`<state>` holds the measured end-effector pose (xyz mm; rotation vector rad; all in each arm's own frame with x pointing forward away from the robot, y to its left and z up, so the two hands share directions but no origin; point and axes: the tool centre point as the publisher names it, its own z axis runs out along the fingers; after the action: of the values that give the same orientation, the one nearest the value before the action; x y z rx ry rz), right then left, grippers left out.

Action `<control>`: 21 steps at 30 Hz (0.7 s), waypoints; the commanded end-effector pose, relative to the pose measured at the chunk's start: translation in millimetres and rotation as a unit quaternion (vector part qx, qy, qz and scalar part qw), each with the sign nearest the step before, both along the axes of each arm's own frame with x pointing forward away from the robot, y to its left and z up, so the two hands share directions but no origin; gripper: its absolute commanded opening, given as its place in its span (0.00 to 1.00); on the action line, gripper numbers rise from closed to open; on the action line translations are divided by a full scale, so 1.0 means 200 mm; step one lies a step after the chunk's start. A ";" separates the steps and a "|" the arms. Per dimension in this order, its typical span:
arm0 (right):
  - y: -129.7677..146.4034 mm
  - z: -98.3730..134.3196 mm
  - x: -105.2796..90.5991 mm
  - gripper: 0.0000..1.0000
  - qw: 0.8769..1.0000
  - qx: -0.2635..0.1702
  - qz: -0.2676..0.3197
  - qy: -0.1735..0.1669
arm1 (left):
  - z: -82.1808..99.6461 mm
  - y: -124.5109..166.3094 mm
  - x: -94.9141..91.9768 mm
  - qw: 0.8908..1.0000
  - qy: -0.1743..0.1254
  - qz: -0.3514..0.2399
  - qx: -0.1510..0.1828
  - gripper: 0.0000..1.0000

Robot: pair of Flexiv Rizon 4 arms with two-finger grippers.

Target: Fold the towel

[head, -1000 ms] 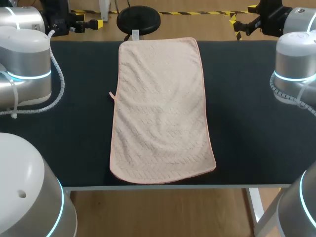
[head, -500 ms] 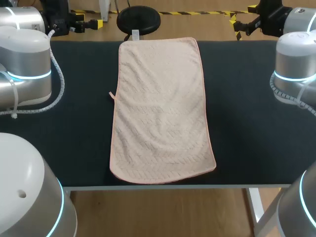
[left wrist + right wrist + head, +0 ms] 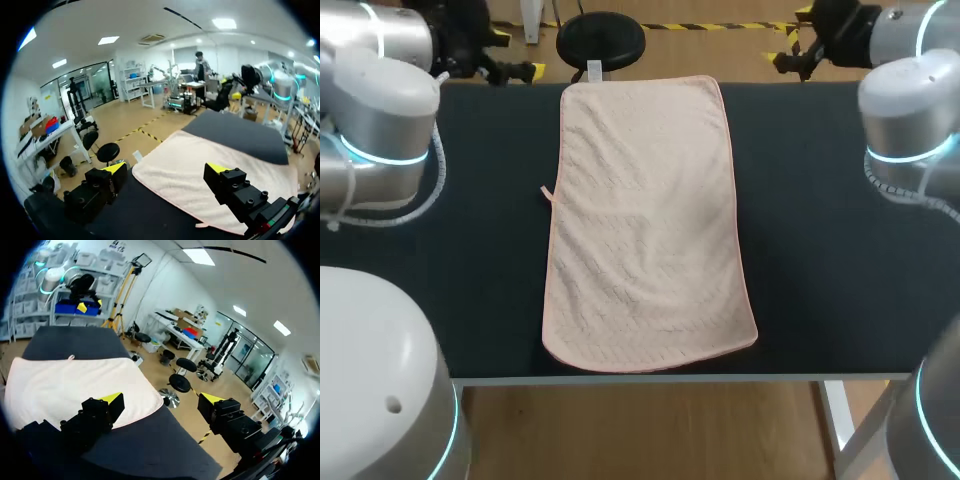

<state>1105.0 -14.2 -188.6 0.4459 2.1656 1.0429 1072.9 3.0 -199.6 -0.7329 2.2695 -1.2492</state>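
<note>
I have the dark tabletop (image 3: 840, 250) in front of me, and the pale pink towel (image 3: 645, 230) lies flat on it, spread out in the middle. Its long sides run from the far edge almost to the near edge. The near end looks a little wider than the far end and shows soft ripples. My left arm (image 3: 380, 120) comes in at the far left corner and my right arm (image 3: 910, 110) at the far right corner; both are raised off the cloth. The left claw (image 3: 515, 52) hangs open and empty near the towel's far left corner, without touching it. In its wrist view the towel spreads out ahead of its fingers. The right claw (image 3: 798, 35) is also open and holds nothing, well apart from the towel's far right corner. A small loop (image 3: 546, 191) sticks out from the towel's left edge, and a white tag (image 3: 594, 69) sits at its far left corner.
</note>
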 end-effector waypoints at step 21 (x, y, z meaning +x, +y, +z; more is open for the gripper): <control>0.14 0.02 0.00 1.00 0.907 -0.414 0.061 0.049 | -0.10 0.00 -0.16 0.925 0.144 -0.217 0.278 1.00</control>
<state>1102.6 9.8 -188.4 -0.1473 2.3901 0.4886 1034.8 2.8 -221.9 -0.2239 2.7571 -0.8143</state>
